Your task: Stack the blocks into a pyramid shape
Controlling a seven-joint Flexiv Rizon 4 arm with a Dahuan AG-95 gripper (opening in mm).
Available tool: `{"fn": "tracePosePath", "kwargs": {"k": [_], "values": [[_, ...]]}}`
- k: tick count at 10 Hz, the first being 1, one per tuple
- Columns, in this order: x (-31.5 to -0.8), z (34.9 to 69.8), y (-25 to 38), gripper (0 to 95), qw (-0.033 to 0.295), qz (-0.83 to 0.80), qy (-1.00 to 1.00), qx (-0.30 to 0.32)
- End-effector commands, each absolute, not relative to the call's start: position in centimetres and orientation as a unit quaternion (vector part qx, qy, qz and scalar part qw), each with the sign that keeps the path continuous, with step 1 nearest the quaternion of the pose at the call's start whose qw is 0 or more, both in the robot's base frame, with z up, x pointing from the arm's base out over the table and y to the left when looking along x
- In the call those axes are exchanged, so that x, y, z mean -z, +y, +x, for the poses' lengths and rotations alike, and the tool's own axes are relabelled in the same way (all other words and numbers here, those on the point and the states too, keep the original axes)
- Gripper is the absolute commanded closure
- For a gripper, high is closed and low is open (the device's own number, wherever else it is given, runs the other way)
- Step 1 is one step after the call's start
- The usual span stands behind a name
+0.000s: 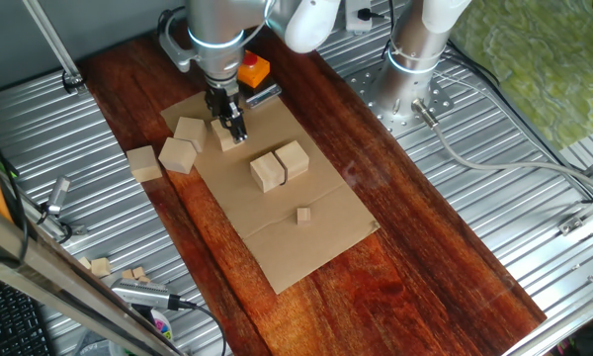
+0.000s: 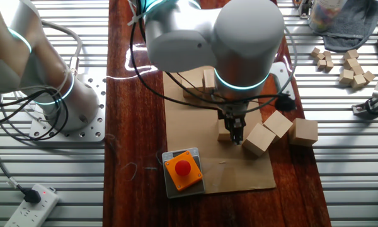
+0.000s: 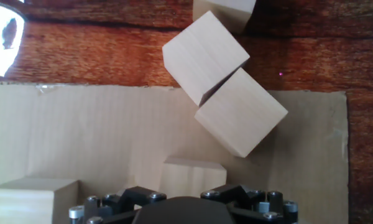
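On the cardboard sheet [image 1: 306, 232] spread over the wooden surface [image 1: 415, 247], the claw [image 1: 235, 131] stood low over one of the blocks [image 1: 226, 140], a pale cube near the sheet's far edge. In the hand view that cube [image 3: 193, 175] lay directly beneath the claw's body, but the fingers themselves were out of frame; they were spread open, not closed on the cube. Two more blocks [image 1: 279, 164] sat touching side by side near the middle of the sheet, seemingly the start of a base row. A loose cluster [image 1: 183, 143] of three lay just beside the claw, at and beyond the sheet's edge, two of them touching at a corner. The tiny cube [image 1: 303, 215] and the orange box [image 2: 183, 169] sat apart.

The step in hand looked like picking up a third base block. Next, it would need a firm, square grip, then placement flush against the pair.
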State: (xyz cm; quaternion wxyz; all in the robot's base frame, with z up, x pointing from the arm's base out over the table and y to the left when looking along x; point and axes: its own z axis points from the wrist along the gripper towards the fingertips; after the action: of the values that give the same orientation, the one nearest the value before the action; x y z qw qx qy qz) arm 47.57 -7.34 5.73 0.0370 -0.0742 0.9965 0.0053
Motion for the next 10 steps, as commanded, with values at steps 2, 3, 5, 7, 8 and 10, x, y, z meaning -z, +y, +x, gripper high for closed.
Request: {"fn": "tracePosePath", "kwargs": {"k": [2,3,5,7,8,10], "values": [[-5.14,47.54,-7.51,19.0,0.041,-0.072,0.997,-0.003],[-4.86,47.54,-7.55,19.0,0.043,-0.072,0.997,-0.003],[-4.64,47.53,-7.59,76.0,0.045,-0.067,0.997,-0.001],[-4.64,47.54,-7.58,95.0,0.043,-0.066,0.997,-0.001],[-4.65,47.55,-7.56,95.0,0.043,-0.065,0.997,-0.003],[-4.87,47.6,-7.47,95.0,0.041,-0.061,0.997,-0.008]]}}
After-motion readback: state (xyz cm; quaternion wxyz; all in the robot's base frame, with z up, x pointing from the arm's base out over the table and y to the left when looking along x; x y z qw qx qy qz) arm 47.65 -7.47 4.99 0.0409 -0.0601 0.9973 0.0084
